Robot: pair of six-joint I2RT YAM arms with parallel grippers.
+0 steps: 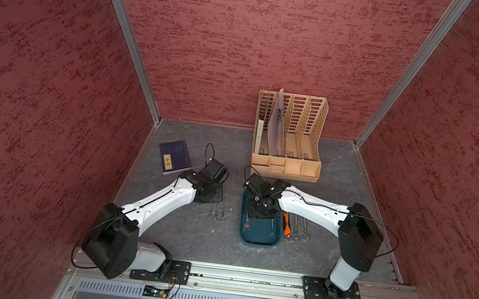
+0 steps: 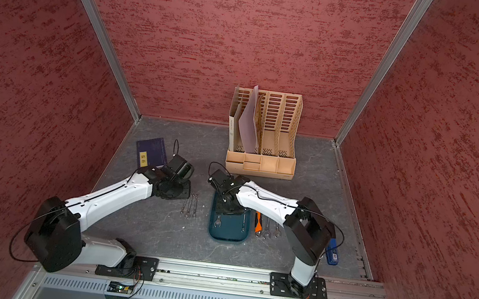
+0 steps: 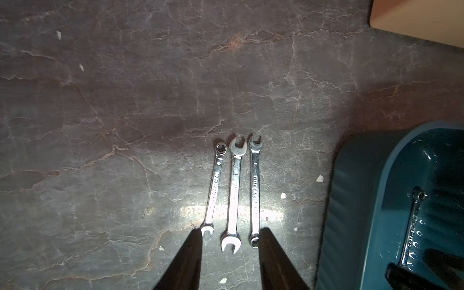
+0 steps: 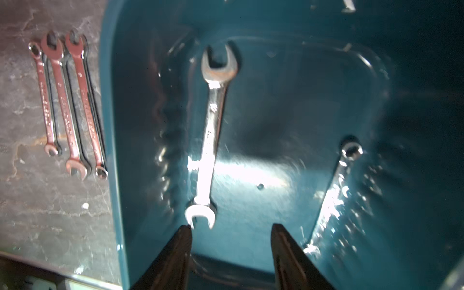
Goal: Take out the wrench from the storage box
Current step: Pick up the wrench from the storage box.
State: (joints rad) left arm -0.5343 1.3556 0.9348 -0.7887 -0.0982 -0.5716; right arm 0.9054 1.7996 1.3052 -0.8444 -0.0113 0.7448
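Note:
The dark teal storage box [image 1: 258, 238] [image 2: 227, 234] lies at mid-table. An open-ended wrench [image 4: 211, 130] [image 1: 246, 225] lies on the box floor, and a slimmer wrench [image 4: 336, 190] [image 3: 411, 226] leans along one side wall. My right gripper [image 4: 231, 228] hangs inside the box, open. Its one fingertip is almost touching the open-ended wrench's near head, and nothing is between the jaws. My left gripper [image 3: 231, 233] is open over the bare table left of the box. It straddles the near ends of three small wrenches [image 3: 234, 193] and holds nothing.
Three more wrenches [image 1: 296, 229] and an orange-handled tool [image 1: 286, 224] lie right of the box. A tan slotted file organizer [image 1: 288, 137] stands at the back. A purple notebook [image 1: 174, 156] lies at the back left. A blue object [image 2: 333, 254] lies behind the right arm.

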